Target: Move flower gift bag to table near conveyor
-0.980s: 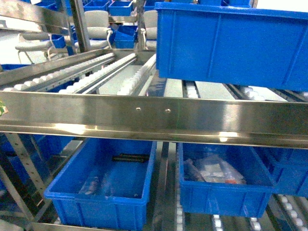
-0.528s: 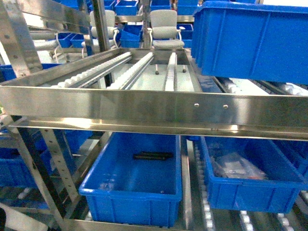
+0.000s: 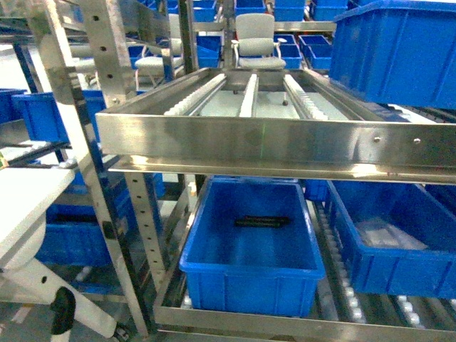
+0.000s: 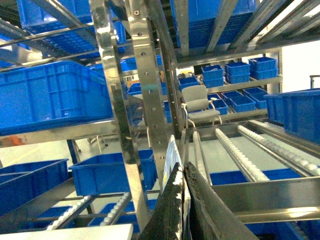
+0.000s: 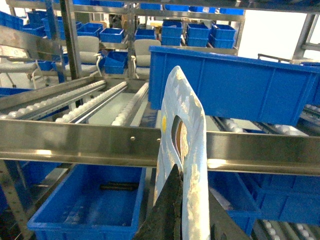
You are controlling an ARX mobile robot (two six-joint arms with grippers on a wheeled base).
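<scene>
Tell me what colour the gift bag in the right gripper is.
Pale blue with whitish speckles and a small yellow dot, gift bag; clearest in the right wrist view.

Glossy steel conveyor (image 3: 271, 146), blue plastic bins (image 3: 251, 258), matte white table (image 3: 21, 206).

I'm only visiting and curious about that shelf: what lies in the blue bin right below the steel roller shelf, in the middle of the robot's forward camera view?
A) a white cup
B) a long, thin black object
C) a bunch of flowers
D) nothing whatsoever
B: in the head view, the blue bin under the conveyor holds a single long black object lying on its floor; what that object is cannot be told.
</scene>
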